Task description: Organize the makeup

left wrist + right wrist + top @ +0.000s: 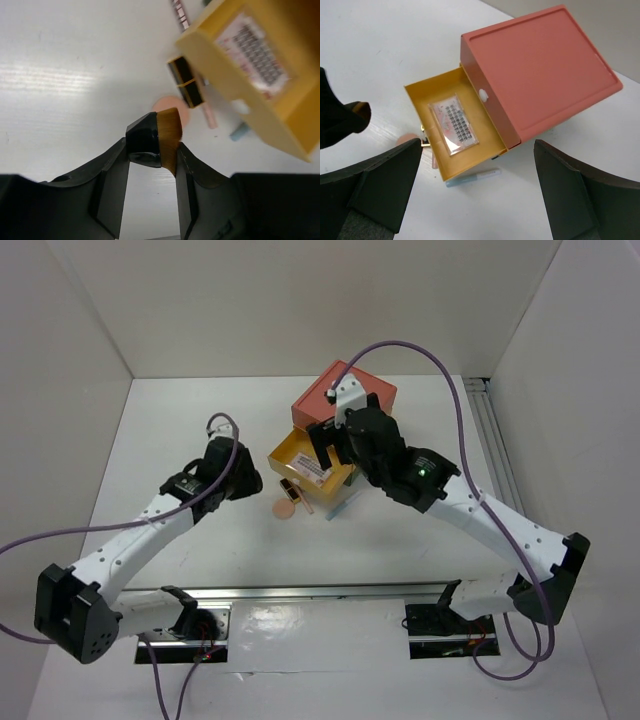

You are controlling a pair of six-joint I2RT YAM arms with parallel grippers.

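- The left end effector (151, 152) is closed on a makeup brush (150, 140), a stubby black handle with brown bristles. The brush sits tilted between the fingers, with the bristles pushed against one finger (184, 170).
- The right end effector (478, 150) is spread wide and holds nothing. It hovers directly above the open yellow drawer (420, 95) of the coral box (540, 70).
- Risk: the grip on the brush looks crooked. If the arm swings, the brush could twist or slip out, and the squeezed bristles could bend.
- Risk: the drawer is the likely place for the brush, and the right end effector is already over it. If the left arm moves in without the right arm withdrawing, the two could collide.
- Risk: the drawer's front wall is just ahead and to the right of the left end effector. A low approach could catch the brush on that wall or push the box.
- A clear lash pack (452, 125) already lies flat in the drawer, below the right end effector, taking up most of the middle of its floor.
- On the white worktop (75, 75), just beyond the held brush, lies a peach sponge (184, 114).
- Further ahead is a black compact (187, 82) with gold edges. A pink stick (207, 112) lies just to its right.
- A pale blue stick (475, 177) lies by the drawer's front corner, partly tucked under it.
- From these views it is unclear whether the brush is clear of the worktop.
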